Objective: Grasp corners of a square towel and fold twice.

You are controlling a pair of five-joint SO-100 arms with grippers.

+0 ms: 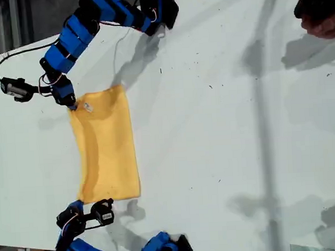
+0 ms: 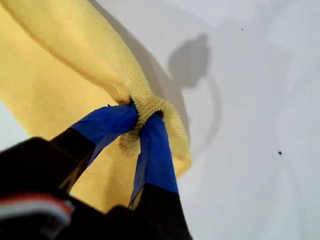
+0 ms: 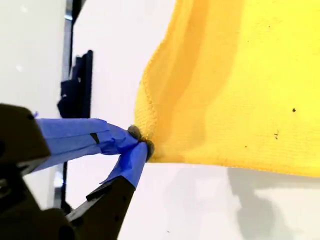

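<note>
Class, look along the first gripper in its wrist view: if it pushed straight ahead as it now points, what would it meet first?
My first gripper is already shut on a bunched corner of the towel; beyond that lies bare white table, likely nothing else, though depth is unclear.

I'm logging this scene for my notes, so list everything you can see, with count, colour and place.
towel: one, yellow-orange, lying as a tall rectangle towards the exterior view's left.
tag: one, white, on the towel near its upper corner in the exterior view.
table: one, white, under everything.
cable: one, black, at the exterior view's left edge.
person's hand: one, at the exterior view's top right corner.
arms: two, blue and black, one at the exterior view's top, one at its bottom.
my first tool: blue-taped, pinching a bunched towel corner.
my second tool: blue-taped, pinching a towel corner.
</note>
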